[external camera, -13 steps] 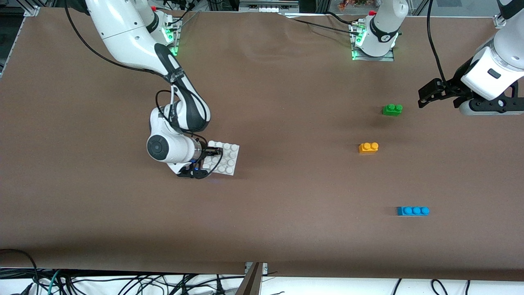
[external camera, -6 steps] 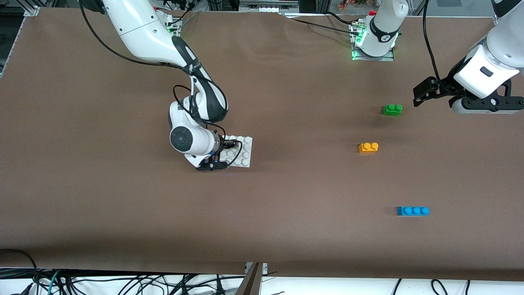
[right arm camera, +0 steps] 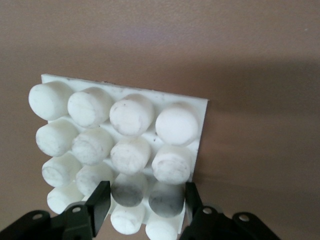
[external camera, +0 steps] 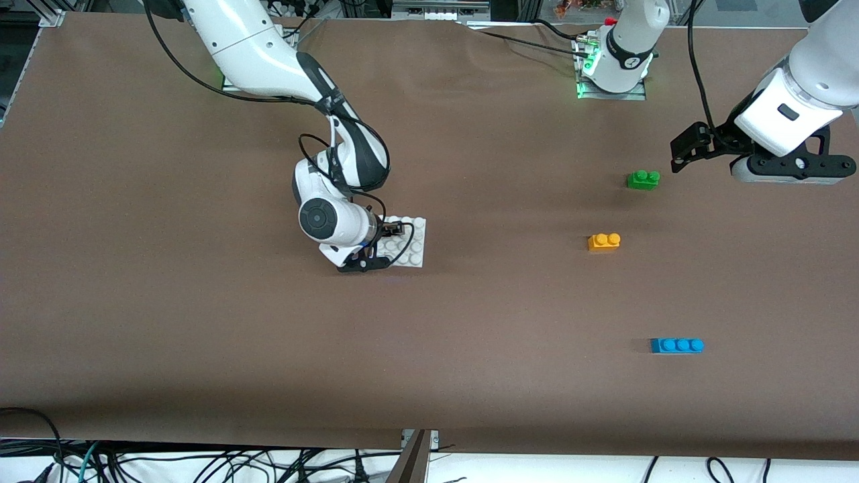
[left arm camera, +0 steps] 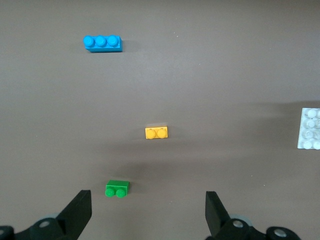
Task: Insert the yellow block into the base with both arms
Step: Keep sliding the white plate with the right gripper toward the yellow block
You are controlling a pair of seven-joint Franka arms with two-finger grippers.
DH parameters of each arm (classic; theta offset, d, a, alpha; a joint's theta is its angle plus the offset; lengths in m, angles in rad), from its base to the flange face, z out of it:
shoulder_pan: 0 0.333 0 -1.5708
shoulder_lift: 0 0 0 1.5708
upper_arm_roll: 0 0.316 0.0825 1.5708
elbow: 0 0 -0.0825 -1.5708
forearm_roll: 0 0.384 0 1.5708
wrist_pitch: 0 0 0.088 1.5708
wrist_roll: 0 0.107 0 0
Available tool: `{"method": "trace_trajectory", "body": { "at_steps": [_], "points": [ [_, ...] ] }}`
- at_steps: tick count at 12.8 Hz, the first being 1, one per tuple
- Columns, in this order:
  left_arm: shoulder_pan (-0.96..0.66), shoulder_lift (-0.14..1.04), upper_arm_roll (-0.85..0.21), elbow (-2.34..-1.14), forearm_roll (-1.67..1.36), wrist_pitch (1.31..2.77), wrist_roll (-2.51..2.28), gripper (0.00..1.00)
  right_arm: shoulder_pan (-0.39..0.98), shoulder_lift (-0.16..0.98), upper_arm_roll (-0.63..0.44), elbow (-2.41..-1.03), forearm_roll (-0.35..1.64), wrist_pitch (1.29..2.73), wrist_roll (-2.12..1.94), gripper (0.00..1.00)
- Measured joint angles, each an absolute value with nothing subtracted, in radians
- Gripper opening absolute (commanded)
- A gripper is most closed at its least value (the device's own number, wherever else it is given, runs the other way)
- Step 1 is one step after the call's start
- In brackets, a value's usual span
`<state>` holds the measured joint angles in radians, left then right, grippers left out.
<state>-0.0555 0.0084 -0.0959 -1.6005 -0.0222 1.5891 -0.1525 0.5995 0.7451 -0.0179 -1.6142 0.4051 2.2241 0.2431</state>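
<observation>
The white studded base [external camera: 411, 247] is held low over the middle of the table, with my right gripper [external camera: 397, 234] shut on its edge. In the right wrist view two studs of the base [right arm camera: 125, 140] sit between the black fingers of the right gripper [right arm camera: 145, 197]. The yellow block [external camera: 604, 241] lies alone on the table toward the left arm's end, also seen in the left wrist view as the yellow block [left arm camera: 156, 132]. My left gripper [external camera: 686, 149] hangs open in the air beside the green brick, its jaws wide and nothing between them [left arm camera: 148, 205].
A green two-stud brick [external camera: 643, 179] lies farther from the front camera than the yellow block. A blue three-stud brick [external camera: 676, 345] lies nearer to that camera. The brown table top [external camera: 201, 322] is bare toward the right arm's end.
My right arm has carried the base toward the left arm's end of the table. The left gripper has drifted slightly toward the green brick, still open. The bricks have not moved.
</observation>
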Motion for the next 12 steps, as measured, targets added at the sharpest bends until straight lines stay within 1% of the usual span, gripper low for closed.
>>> {"method": "trace_trajectory", "body": {
  "at_steps": [7, 12],
  "points": [
    [-0.055, 0.008, -0.095, -1.599, -0.022, 1.589, -0.152, 1.00, 0.659, 0.802, -0.018, -1.522, 0.405, 2.244, 0.318, 0.67],
    [-0.055, 0.008, -0.095, -1.599, -0.022, 1.589, -0.152, 1.00, 0.717, 0.814, -0.018, -1.514, 0.405, 2.317, 0.356, 0.67]
  ]
}}
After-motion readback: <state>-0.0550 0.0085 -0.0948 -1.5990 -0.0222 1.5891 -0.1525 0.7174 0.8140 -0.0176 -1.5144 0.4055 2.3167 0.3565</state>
